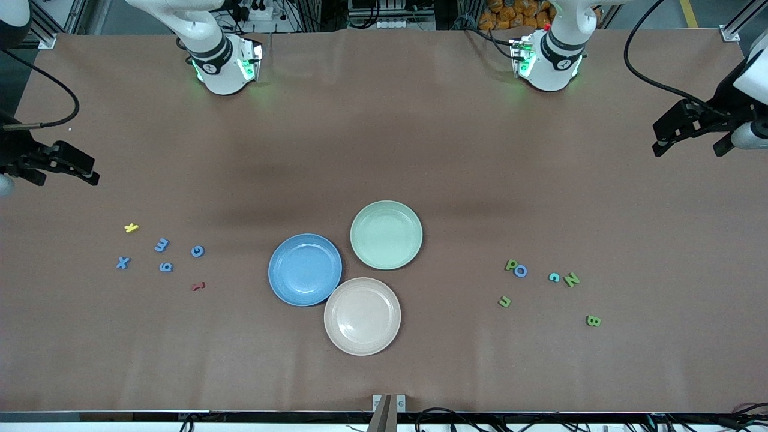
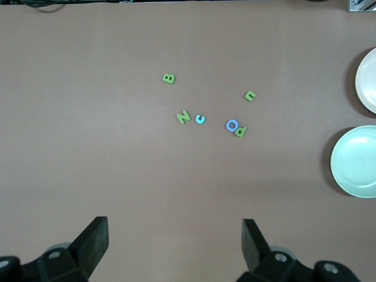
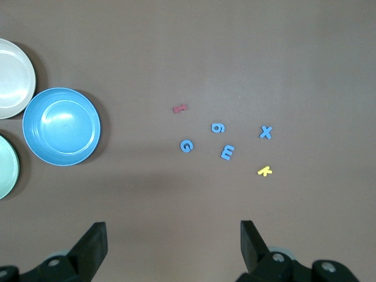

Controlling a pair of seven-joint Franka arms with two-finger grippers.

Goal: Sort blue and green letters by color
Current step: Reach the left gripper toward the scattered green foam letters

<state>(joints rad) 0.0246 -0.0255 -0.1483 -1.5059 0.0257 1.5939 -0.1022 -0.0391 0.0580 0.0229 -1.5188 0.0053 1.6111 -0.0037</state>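
Nothing is being sorted yet. Both arms are waiting, left gripper [image 1: 687, 135] and right gripper [image 1: 60, 165] spread wide and empty. Blue letters [image 1: 162, 245] are lying at the blue plate's [image 1: 305, 270] nine o'clock, green letters [image 1: 572, 279] at the green plate's [image 1: 386, 234] four o'clock; next, someone's pinching one.

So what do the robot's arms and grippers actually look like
Both arms are glossy white with black joint bands and green lights glowing at their bases. The left gripper and right gripper are black, each with two blocky fingers. Black cables loop along both arms.
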